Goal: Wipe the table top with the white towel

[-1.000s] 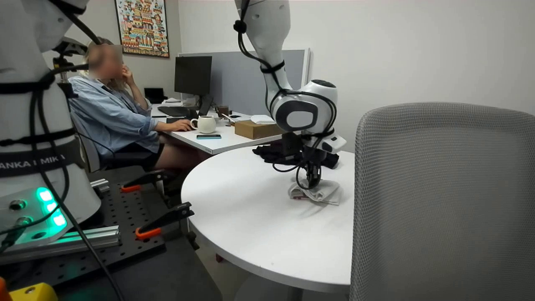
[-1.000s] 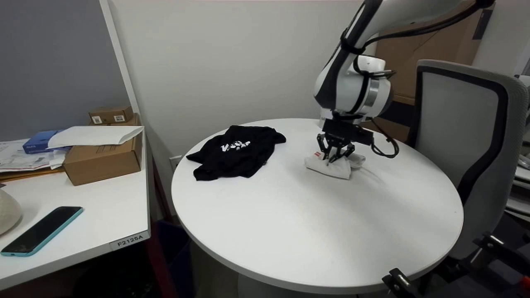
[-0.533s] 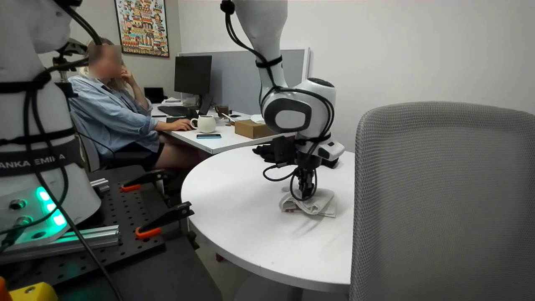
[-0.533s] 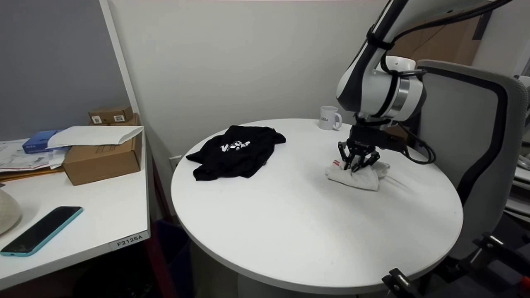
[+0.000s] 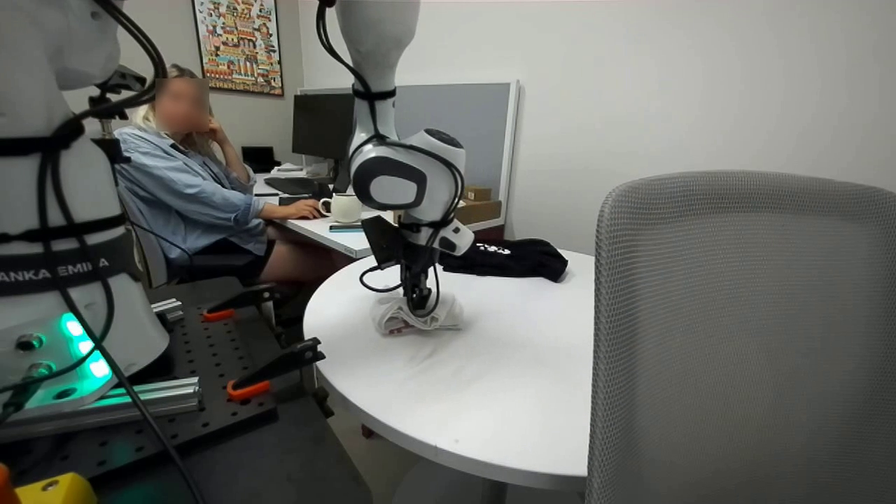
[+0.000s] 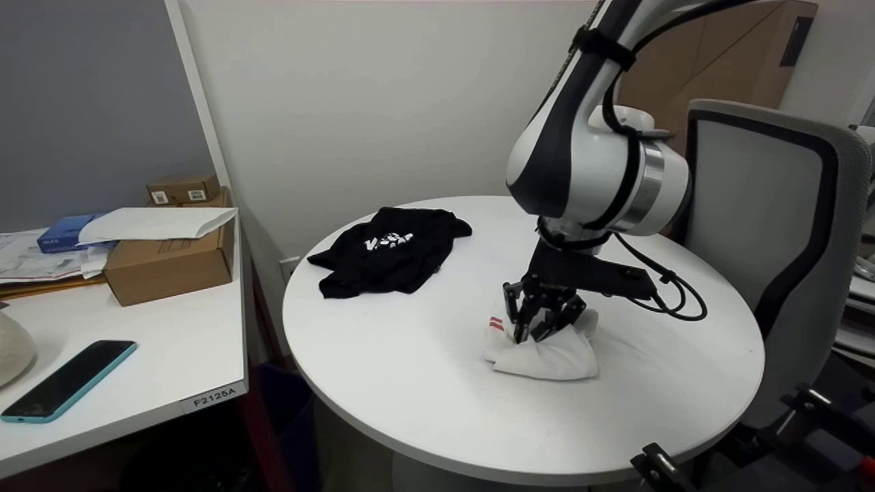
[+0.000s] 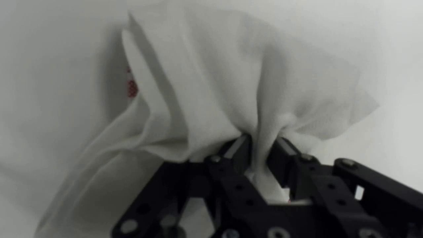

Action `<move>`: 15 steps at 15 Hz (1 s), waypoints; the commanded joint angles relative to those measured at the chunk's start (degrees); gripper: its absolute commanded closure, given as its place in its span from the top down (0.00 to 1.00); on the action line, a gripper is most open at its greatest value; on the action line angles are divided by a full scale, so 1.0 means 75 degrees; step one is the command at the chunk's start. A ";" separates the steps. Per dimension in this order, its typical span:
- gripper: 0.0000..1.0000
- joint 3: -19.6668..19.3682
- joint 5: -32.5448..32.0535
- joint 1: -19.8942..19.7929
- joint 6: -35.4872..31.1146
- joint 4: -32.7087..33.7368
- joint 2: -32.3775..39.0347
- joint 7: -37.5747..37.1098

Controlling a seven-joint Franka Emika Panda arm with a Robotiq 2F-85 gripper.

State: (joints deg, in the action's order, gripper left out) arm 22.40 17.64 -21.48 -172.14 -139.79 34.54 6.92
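One black gripper (image 7: 261,148) pinching white towel (image 7: 211,69); in an exterior view only, grey mesh chair (image 5: 742,336) partly hides white round table (image 5: 448,399).

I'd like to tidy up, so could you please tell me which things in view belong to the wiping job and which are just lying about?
Belonging to the job:
white towel, pinched in the gripper
round table, the surface to wipe

Just lying about:
black garment, on the round table
phone, mug and large cardboard box, on the desk
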 commanded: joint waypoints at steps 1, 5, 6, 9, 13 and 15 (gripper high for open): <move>0.54 -0.0066 -0.0275 0.0643 -0.0461 -0.0250 -0.0110 -0.0161; 0.82 -0.0413 -0.0484 0.0966 -0.0766 -0.0300 -0.0399 -0.0308; 0.90 -0.0394 -0.0488 0.0903 -0.0774 -0.0352 -0.0498 -0.0331; 1.00 -0.0415 -0.0394 0.0807 -0.0630 -0.0557 -0.1000 -0.0508; 1.00 -0.0160 -0.0162 0.0550 -0.0250 -0.1003 -0.2038 -0.0715; 1.00 0.0220 0.0135 0.0359 -0.0117 -0.1293 -0.2658 -0.0720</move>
State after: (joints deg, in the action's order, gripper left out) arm 20.40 15.93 -16.91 -175.72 -144.74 23.27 3.04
